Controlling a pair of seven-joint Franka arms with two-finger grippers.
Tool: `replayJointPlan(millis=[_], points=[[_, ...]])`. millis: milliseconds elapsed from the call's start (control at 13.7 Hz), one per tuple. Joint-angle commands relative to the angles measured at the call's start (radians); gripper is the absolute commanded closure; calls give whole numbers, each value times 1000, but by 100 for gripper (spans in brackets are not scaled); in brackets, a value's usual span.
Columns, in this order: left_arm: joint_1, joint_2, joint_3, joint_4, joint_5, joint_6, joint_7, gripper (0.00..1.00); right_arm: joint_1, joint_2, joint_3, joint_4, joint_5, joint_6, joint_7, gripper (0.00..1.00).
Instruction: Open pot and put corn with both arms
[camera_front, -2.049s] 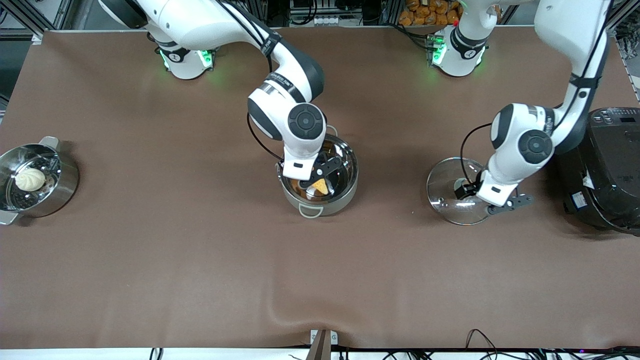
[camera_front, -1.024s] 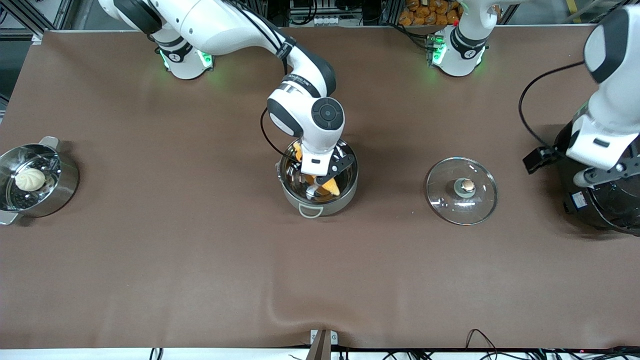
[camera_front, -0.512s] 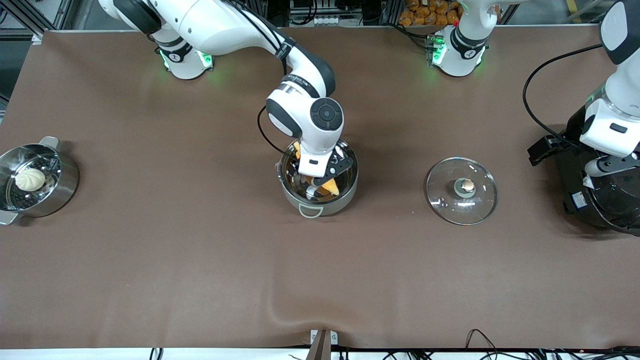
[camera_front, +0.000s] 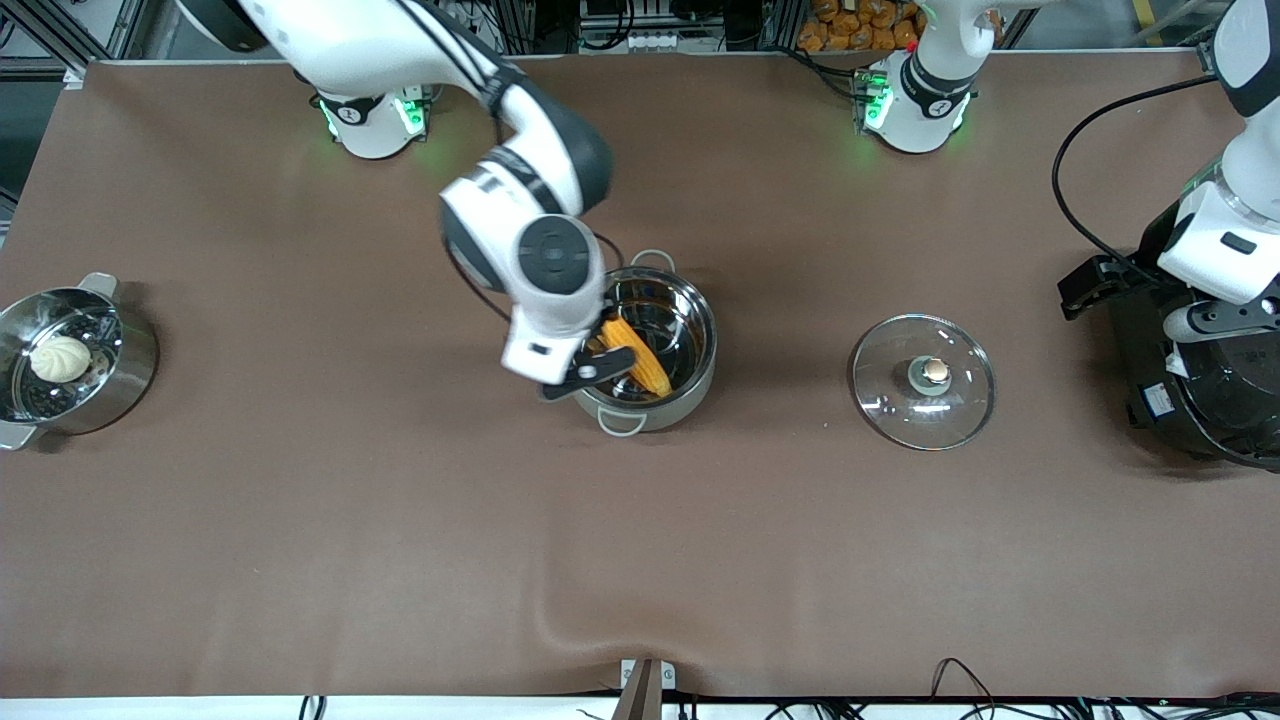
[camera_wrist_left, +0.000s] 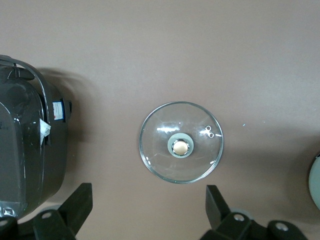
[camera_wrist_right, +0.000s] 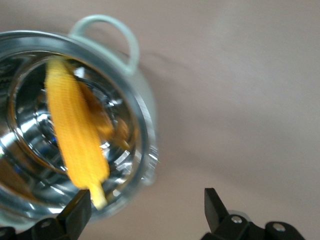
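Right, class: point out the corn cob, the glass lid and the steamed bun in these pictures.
corn cob (camera_front: 636, 358), front view, middle of the yellow cob lying in the pot.
glass lid (camera_wrist_left: 200, 155), left wrist view, clear glass beside the copper knob.
steamed bun (camera_front: 60, 358), front view, top of the white bun in the steamer pan.

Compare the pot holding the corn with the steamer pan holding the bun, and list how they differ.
The pot sits mid-table with a yellow-orange corn cob lying slanted in it; the steamer pan sits at the right arm's end of the table with a round white bun. The pot looks deeper; the pan is shallower. Both are round, shiny steel and uncovered.
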Motion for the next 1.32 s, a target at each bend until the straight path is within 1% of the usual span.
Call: replayJointPlan(millis=[0,146,220,293,366,439,585,732,951,1171,1244], points=[[4,2,-13,48,-31,-53,30,0,-115,-92,15,-32,65,-83,-78,0],[-16,4,-17,68,-38,-82,29,0,-202,-134,13,-41,97,-134,-176,0],[-31,13,-14,103,-38,-114,29,0,-245,-157,13,-58,99,-158,-215,0],[-35,19,-17,126,-38,-142,29,0,-284,-190,12,-92,99,-165,-240,0],[-30,21,-37,129,-38,-157,27,0,-331,-230,12,-144,99,-151,-258,0],[-27,19,-42,131,-38,-163,29,0,-373,-256,12,-182,99,-136,-279,0],[-21,8,-58,128,-39,-168,27,0,-443,-298,10,-244,99,-120,-310,0],[-19,2,-69,126,-39,-197,29,0,-511,-353,9,-349,99,-53,-312,0],[-19,-7,-69,118,-39,-202,27,0,-530,-465,6,-559,96,111,-312,0],[-18,-4,-68,123,-39,-200,26,0,-557,-545,6,-701,96,227,-310,0],[-16,-4,-66,126,-41,-200,26,0,-559,-569,6,-731,96,245,-310,0]])
